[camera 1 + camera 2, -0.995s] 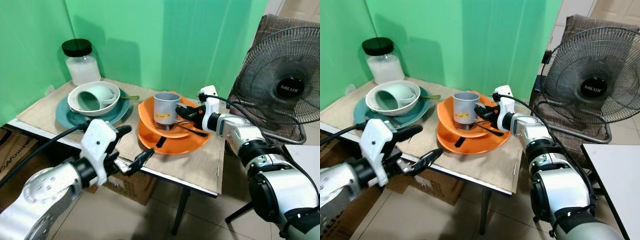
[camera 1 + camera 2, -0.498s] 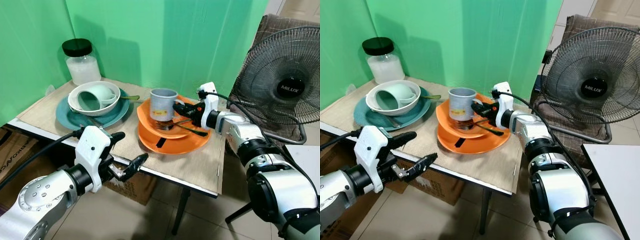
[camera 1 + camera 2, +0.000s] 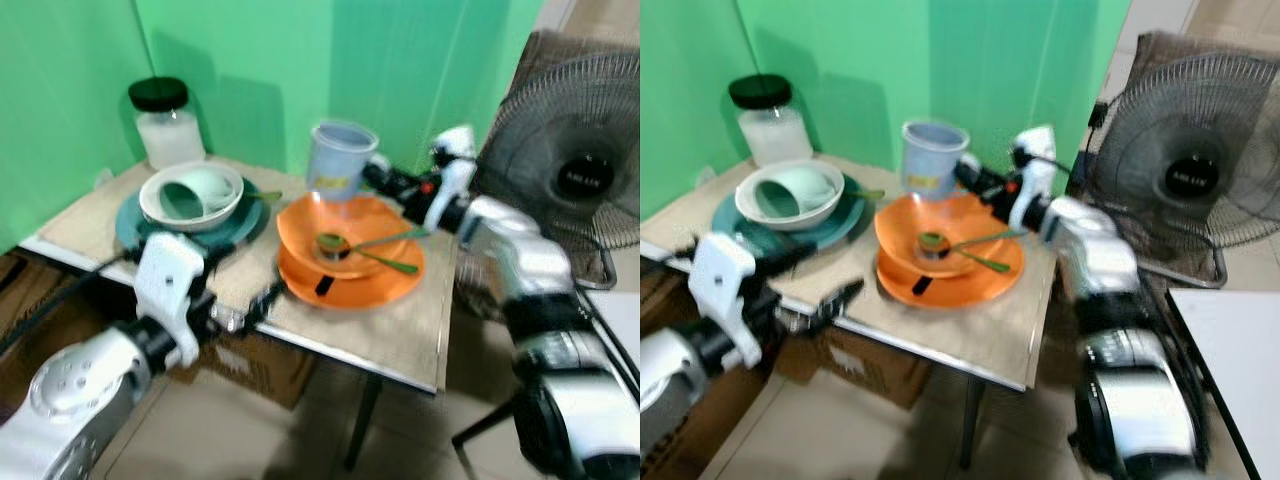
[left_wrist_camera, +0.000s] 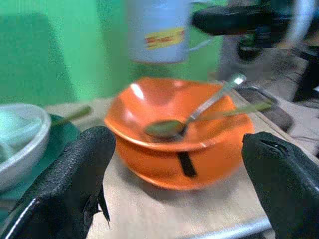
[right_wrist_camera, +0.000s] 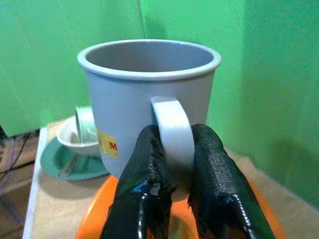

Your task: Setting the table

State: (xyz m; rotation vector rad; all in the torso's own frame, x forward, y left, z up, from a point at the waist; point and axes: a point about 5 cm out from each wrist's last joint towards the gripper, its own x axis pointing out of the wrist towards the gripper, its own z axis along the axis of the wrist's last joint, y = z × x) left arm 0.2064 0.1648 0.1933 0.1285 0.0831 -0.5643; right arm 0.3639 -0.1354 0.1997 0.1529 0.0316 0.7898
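Grey-blue plastic mug with a yellow label point(image 3: 340, 157): held in the air above the orange bowl, upright, its handle pinched between the two black fingers of the right gripper point(image 5: 172, 172), which were clamped on it. Orange plastic bowl point(image 3: 345, 240): stacked on a round orange plate point(image 3: 350, 283) near the right edge of the tabletop; a metal spoon point(image 4: 192, 114) lay in the bowl with its handle over the rim, and a second utensil, blurred, lay beside it. Round teal plate point(image 3: 135, 225): toward the left edge of the tabletop, carrying a white bowl point(image 3: 190, 195) with a pale green cup point(image 3: 195, 192) tipped on its side within. Glass jar with black lid and white contents point(image 3: 168, 122): at the back left corner of the tabletop. Small table with a tan mat over its top point(image 3: 390, 335): set against a green wall. Left gripper point(image 3: 245, 312): at the front edge of the tabletop, fingers spread wide apart, holding nothing, aimed toward the orange bowl. Black wire-caged floor fan point(image 3: 590, 170): standing beyond the right edge of the table.
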